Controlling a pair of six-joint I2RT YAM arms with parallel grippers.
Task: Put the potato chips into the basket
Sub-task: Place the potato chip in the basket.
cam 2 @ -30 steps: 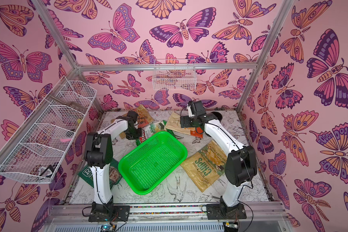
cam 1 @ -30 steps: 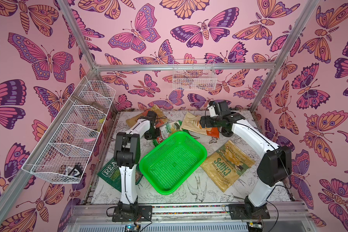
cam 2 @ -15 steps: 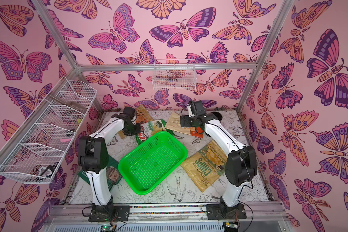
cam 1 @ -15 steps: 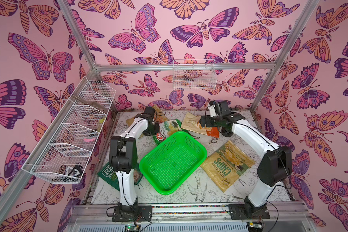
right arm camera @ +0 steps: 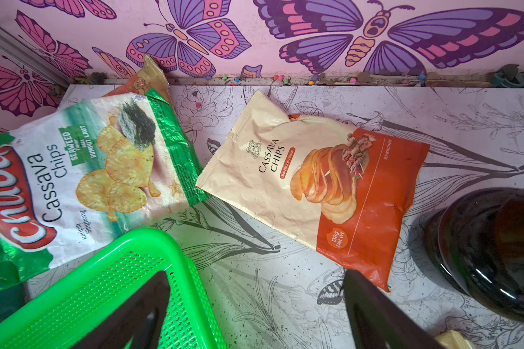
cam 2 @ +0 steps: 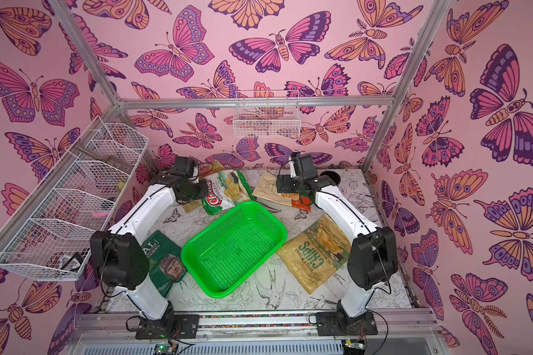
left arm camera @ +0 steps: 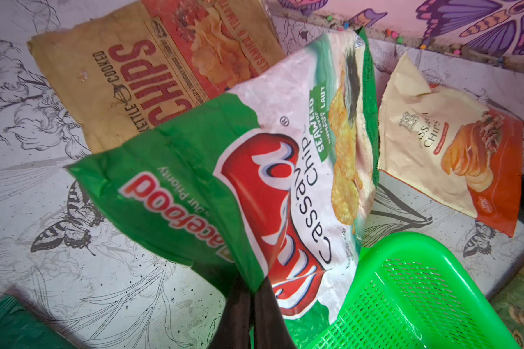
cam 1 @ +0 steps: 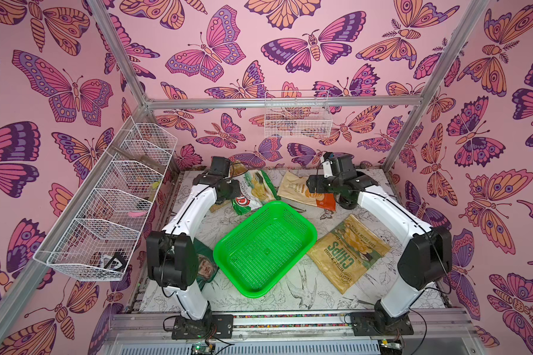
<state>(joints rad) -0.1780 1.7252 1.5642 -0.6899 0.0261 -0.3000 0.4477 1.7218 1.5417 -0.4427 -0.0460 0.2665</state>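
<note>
- Left gripper (left arm camera: 253, 297) pinched tight on green corner of Chuba cassava bag (left arm camera: 254, 169), near table (cam 1: 366, 295) far-left corner.
- Green basket (left arm camera: 406, 247), 0 bags inside, just beside toward table centre; left arm (cam 1: 191, 212) nearer.
- Right gripper (right arm camera: 256, 273) wide, empty, over barbecue cassava bag (right arm camera: 309, 187) at far edge.

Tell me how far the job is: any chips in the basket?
Done: nothing; the green basket is empty. In hand: the left gripper pinches the Chuba bag near it; the right gripper is open. Left: barbecue cassava bag, two tan CHIPS bags, dark green bag.
</note>
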